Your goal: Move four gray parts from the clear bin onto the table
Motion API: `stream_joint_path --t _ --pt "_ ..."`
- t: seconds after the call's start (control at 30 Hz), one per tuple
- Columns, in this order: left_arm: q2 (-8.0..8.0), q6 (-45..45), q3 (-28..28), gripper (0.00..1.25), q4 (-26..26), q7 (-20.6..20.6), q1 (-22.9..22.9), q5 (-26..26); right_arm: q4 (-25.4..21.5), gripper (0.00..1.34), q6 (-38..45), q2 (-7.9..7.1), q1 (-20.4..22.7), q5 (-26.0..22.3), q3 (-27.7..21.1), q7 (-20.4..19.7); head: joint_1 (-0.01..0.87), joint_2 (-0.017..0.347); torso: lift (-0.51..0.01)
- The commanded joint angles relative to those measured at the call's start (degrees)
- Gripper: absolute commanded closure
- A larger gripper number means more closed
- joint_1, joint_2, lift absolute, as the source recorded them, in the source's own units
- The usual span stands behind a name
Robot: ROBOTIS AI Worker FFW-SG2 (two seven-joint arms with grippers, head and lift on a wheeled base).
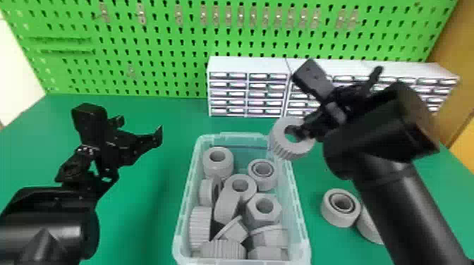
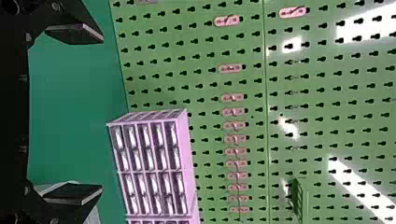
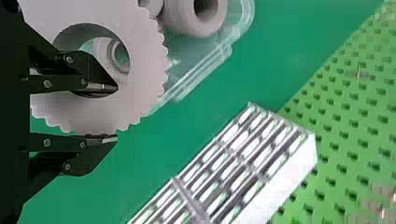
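Observation:
My right gripper (image 1: 299, 133) is at the clear bin's (image 1: 296, 197) back right corner, shut on a toothed gray ring (image 1: 290, 149). In the right wrist view, one finger of the gripper (image 3: 116, 113) sits inside the hole of the ring (image 3: 144, 70), the other against its outer edge. Several gray parts (image 1: 263, 208) fill the bin, round, ribbed and hexagonal. Right of it, a round gray part (image 1: 340, 208) stands on the table beside another (image 1: 368, 223), partly behind the right arm. Left of the bin, my left gripper (image 1: 140, 128) is open and holds nothing; its fingers (image 2: 79, 35) stand wide apart.
White drawer cabinets (image 1: 247, 88) stand at the back of the green table (image 1: 151, 211), just behind the right gripper. A green pegboard (image 1: 151, 45) rises behind them. Bare table lies between the left arm and the bin.

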Motion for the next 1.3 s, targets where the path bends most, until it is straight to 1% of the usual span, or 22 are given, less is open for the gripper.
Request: stream_joint_path --t 0.0,0.3,0.4,0.53,0.67,0.8,0.97,1.1,1.27 --pt "-0.01 0.1 0.4 0.15 -0.2 0.0 0.2 0.2 -1.2 0.95 0.6 -0.63 1.2 0.9 -3.8 0.0 0.678 0.034 -0.05" --pt "-0.01 0.1 0.4 0.16 -0.4 -0.1 0.0 0.3 -1.9 0.95 1.0 -1.07 3.8 2.3 -11.0 0.0 0.678 0.034 -0.05" --pt "-0.01 0.1 -0.2 0.16 -0.4 0.0 -0.1 0.2 -1.7 0.95 1.1 -1.34 4.8 1.0 -14.0 -0.4 0.678 0.034 -0.05" --pt "-0.01 0.2 0.0 0.16 -0.4 0.0 0.0 0.2 -1.5 0.95 1.1 -1.43 5.8 -0.8 -17.0 -2.5 0.678 0.034 -0.05" --pt "-0.01 0.2 0.0 0.16 -0.4 -0.1 0.1 0.2 0.2 0.95 0.0 -1.51 6.5 -5.8 -20.3 -5.7 0.678 0.034 -0.05" --pt "-0.01 0.2 -0.2 0.16 -0.3 0.0 0.0 0.2 3.1 0.95 -2.4 -1.43 6.9 -12.0 -23.4 -8.9 0.678 0.034 -0.05" --pt "-0.01 0.2 -0.3 0.16 -0.3 -0.1 0.0 0.2 6.0 0.95 -4.6 -1.34 7.0 -16.7 -25.2 -12.5 0.678 0.034 -0.05" --pt "-0.01 0.4 -0.5 0.16 -0.3 0.0 0.0 0.2 8.2 0.95 -6.0 -1.25 6.6 -19.5 -25.9 -14.9 0.678 0.034 -0.05" --pt "-0.01 0.6 -0.7 0.16 -0.3 0.0 0.0 0.2 11.2 0.95 -7.3 -0.99 6.4 -20.8 -26.6 -16.7 0.678 0.034 -0.05"
